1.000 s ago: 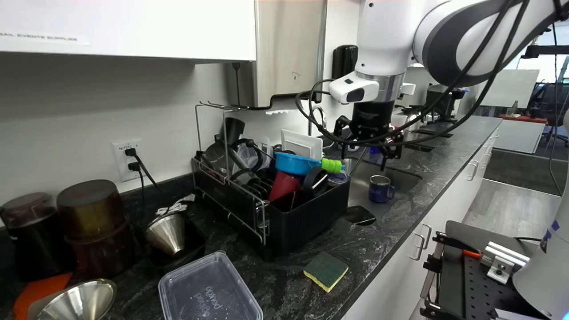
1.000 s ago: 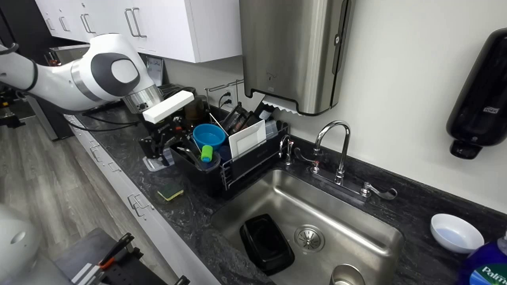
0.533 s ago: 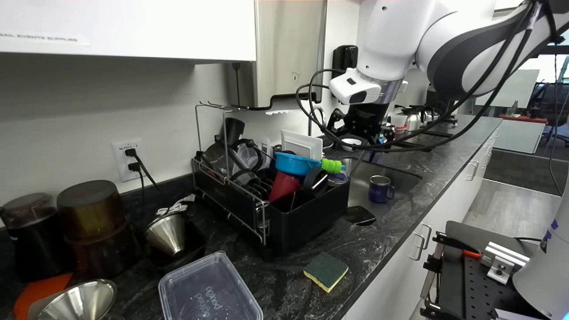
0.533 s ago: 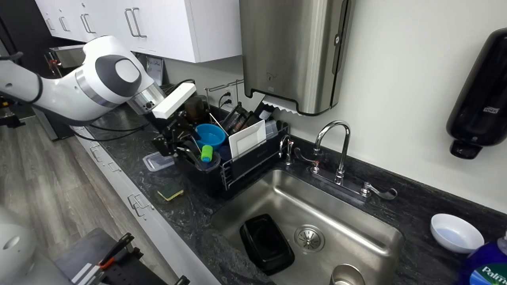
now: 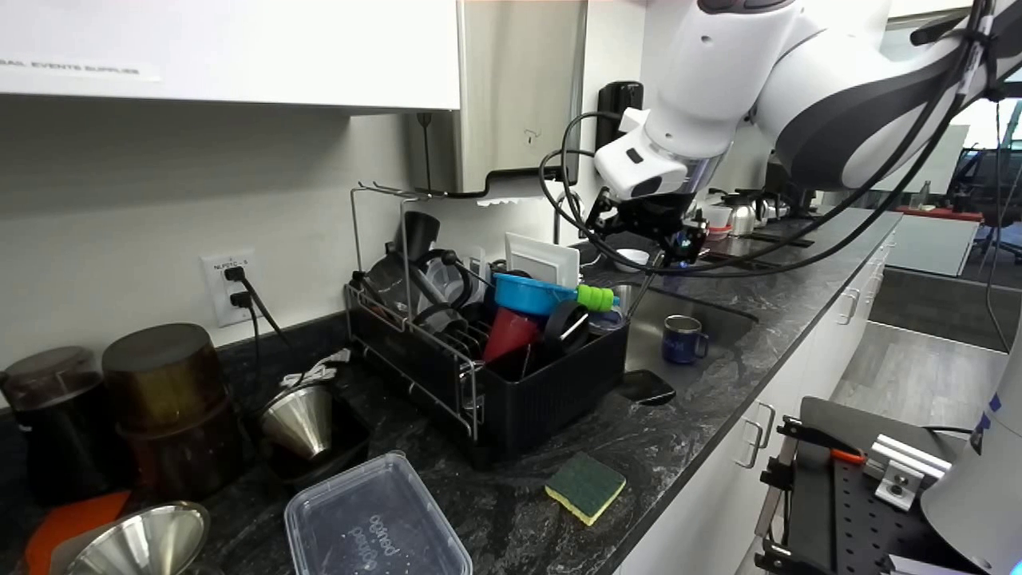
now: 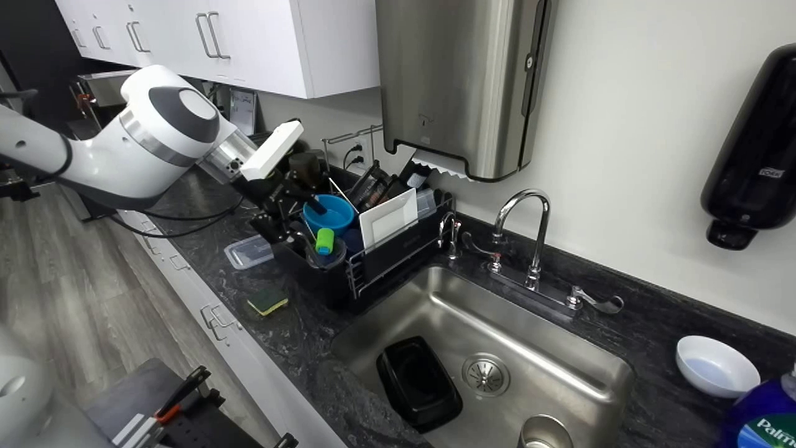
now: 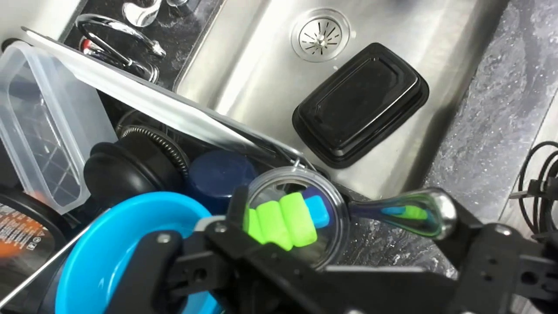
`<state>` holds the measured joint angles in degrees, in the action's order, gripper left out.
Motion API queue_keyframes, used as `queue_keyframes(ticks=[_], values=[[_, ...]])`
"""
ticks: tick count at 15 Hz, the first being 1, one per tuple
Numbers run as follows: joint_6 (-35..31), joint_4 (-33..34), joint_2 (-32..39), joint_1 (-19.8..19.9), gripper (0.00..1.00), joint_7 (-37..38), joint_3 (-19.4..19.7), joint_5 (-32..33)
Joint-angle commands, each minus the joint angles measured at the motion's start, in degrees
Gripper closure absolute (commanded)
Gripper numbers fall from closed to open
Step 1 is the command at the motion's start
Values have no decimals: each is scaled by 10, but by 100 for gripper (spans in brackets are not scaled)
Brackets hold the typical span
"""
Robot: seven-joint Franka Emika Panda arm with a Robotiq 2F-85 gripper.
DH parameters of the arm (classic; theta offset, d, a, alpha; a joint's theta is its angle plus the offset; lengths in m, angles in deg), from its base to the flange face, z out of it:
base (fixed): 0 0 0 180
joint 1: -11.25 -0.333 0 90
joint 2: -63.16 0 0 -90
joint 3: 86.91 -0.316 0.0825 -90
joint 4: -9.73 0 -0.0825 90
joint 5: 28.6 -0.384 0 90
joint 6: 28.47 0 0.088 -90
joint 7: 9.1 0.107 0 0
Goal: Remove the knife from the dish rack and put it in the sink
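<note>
Wrist view has the fingers spread well apart over the rack, with a shiny metal handle and a green grip both showing in the gap between them. The handle's fat end sits right by one finger, can't tell if they touch. It leans up out of the rack and its lower end is hidden, so I can't say whether that's the knife or something else. Green grip shows over a clear cup, blue bowl close by. In an exterior view, a white plate stands tilted in the rack on the sink side. Inside the sink there's a black container near the drain, plus a blue mug. A sponge lies on the table near the rack.
</note>
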<state>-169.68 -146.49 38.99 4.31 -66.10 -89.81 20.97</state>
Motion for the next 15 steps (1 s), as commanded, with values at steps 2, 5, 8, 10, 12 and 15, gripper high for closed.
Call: queue_keyframes(ticks=[2,5,8,10,12,15], values=[[26,3,1,2,0,26,-8,35],[41,3,2,-2,0,32,-7,37],[54,0,1,-5,7,36,-7,32],[60,-1,1,-8,34,42,-7,31],[64,-1,2,-10,48,53,-9,30],[71,-1,4,-14,69,65,-11,28]])
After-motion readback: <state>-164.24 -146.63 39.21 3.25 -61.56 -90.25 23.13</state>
